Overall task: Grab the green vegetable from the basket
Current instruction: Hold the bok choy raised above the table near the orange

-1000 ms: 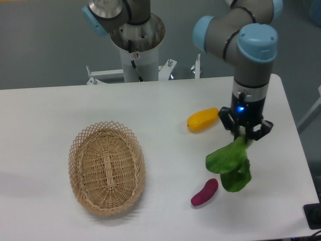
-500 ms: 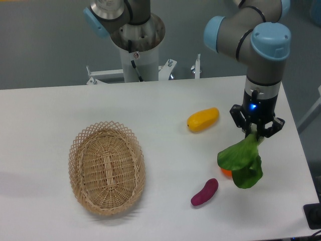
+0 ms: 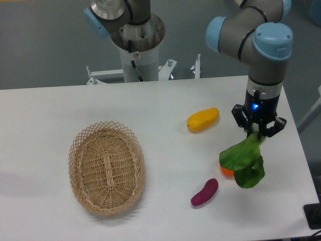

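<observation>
My gripper [image 3: 259,133] is shut on the pale stem of the bok choy [image 3: 244,161], whose dark green leaves hang down above the right part of the table. The oval tan wicker basket [image 3: 107,167] sits at the left of the table with nothing in it, far from the gripper.
A yellow mango-like fruit [image 3: 203,119] lies left of the gripper. A purple sweet potato [image 3: 204,192] lies below and left of the hanging leaves. A small orange thing [image 3: 226,171] shows partly behind the leaves. The table's right edge is close to the gripper.
The gripper has moved to the right with the bok choy hanging from it, uncovering a small orange thing behind the leaves. The basket and other produce have not moved.
</observation>
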Controlling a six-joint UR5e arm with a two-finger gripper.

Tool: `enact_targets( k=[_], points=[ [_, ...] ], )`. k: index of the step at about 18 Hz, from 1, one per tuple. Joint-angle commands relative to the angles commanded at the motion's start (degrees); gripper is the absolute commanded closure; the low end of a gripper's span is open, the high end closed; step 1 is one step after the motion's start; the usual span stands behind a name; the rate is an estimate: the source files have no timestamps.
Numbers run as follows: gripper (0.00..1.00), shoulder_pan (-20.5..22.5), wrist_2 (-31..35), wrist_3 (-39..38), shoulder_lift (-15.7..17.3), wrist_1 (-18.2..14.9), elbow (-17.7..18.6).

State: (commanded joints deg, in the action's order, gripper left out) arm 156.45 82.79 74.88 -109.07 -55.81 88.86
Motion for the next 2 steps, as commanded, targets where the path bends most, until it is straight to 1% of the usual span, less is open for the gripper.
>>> enact_targets(
  k=[2],
  points=[
    [0.69, 0.0, 0.0, 0.0, 0.0, 0.09, 0.09]
  ],
)
